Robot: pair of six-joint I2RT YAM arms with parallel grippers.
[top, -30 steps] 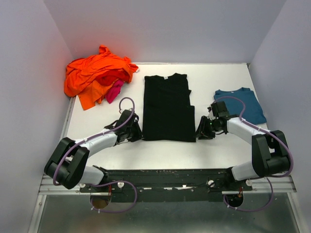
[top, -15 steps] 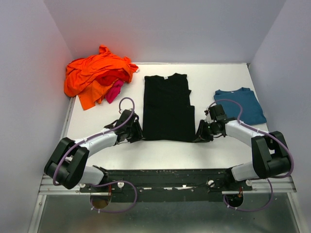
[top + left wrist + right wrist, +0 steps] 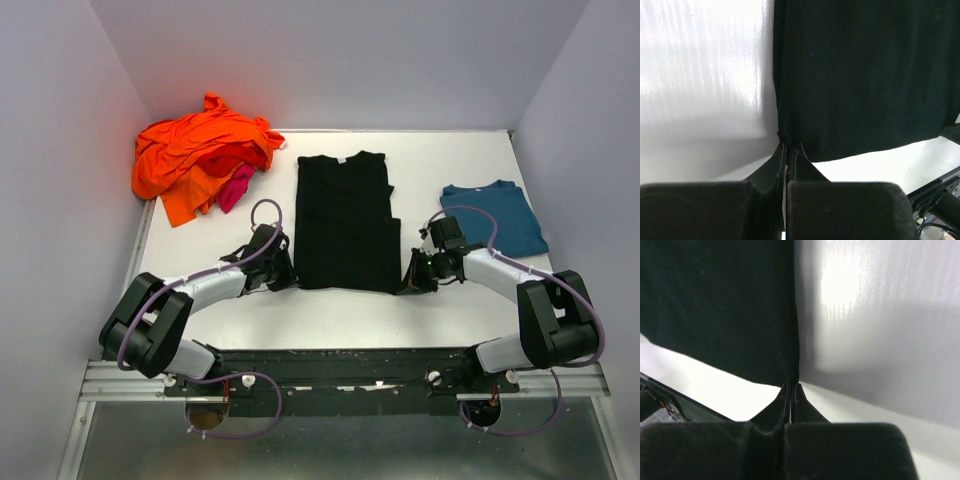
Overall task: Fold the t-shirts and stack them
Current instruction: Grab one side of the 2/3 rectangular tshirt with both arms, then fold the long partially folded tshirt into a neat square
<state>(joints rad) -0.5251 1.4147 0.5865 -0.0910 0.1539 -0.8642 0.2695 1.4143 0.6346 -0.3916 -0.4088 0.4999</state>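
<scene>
A black t-shirt (image 3: 345, 220) lies flat in the middle of the table, folded into a long strip with its collar at the far end. My left gripper (image 3: 285, 278) is shut on its near left corner, and in the left wrist view the cloth (image 3: 865, 75) bunches right at the closed tips (image 3: 788, 145). My right gripper (image 3: 408, 282) is shut on the near right corner; the black t-shirt (image 3: 720, 305) in the right wrist view meets the closed tips (image 3: 791, 385) at its edge. A teal-blue t-shirt (image 3: 497, 217) lies folded at the right.
A crumpled pile of orange t-shirts (image 3: 200, 150) with a magenta-pink one (image 3: 238, 186) poking out sits at the back left. Grey walls (image 3: 60, 150) close in the table on three sides. The black mounting rail (image 3: 340, 365) runs along the near edge.
Both grippers have stayed at the black t-shirt's near corners and shut on the cloth. The shirts have not shifted.
</scene>
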